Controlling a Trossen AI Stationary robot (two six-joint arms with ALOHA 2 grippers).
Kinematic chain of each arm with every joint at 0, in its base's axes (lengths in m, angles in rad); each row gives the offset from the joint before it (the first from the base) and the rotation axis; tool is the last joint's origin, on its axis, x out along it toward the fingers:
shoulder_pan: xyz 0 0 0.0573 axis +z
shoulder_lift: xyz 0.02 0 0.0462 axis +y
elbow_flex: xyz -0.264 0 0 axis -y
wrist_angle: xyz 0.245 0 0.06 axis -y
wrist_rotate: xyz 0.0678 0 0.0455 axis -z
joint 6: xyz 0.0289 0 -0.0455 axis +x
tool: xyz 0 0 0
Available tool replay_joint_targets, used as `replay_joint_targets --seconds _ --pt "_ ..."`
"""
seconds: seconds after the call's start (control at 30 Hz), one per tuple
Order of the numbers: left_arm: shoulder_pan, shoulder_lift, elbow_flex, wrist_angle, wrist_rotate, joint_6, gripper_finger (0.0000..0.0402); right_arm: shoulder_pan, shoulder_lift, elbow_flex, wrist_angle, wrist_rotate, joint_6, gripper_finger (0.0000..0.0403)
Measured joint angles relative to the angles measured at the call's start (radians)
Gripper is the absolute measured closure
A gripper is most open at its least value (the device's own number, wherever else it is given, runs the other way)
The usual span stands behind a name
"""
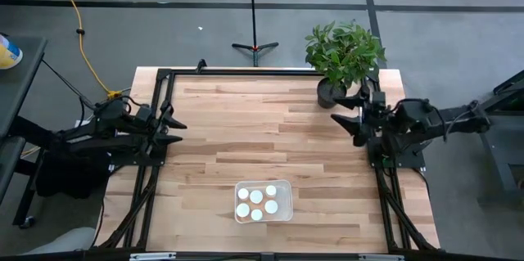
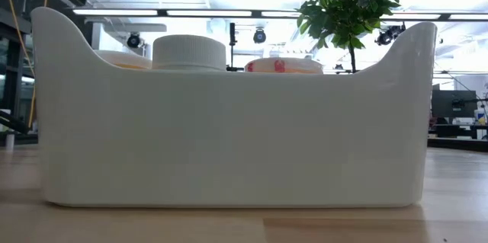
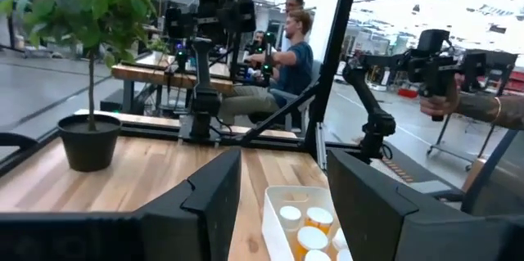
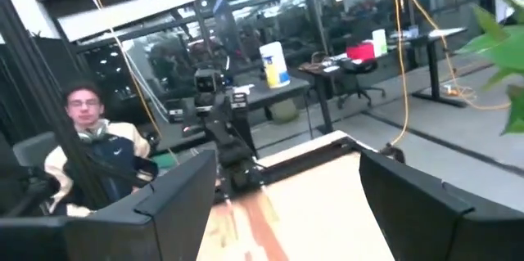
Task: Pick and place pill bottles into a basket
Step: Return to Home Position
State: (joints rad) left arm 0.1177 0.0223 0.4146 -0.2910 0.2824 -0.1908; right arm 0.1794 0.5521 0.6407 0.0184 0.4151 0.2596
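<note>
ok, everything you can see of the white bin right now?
The bin is a shallow rectangular tray with rounded corners, whitish, apparently plastic. Its near wall, in the low view, dips in the middle and rises at both corners. It sits flat on the wooden table, midway between the arms, toward the edge opposite the plant. Six pill bottles stand inside, white caps up. Nothing else touches it; left gripper and right gripper sit open at the table's sides.
</note>
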Motion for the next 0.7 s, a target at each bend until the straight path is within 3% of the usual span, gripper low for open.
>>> replay_joint_targets --seconds 0.17,0.4,0.7 --pt "0.000 -0.015 0.000 -0.051 -0.030 0.012 0.0186 -0.113 -0.002 -0.025 -0.065 -0.090 0.012 0.0111" --pt "0.000 -0.015 -0.018 -0.046 -0.038 0.012 0.0186 -0.280 -0.003 -0.072 -0.103 -0.308 0.055 0.0111" --pt "0.000 -0.015 -0.068 0.060 -0.024 0.018 0.0186 -0.332 -0.049 -0.180 -0.059 -0.500 0.122 0.0111"
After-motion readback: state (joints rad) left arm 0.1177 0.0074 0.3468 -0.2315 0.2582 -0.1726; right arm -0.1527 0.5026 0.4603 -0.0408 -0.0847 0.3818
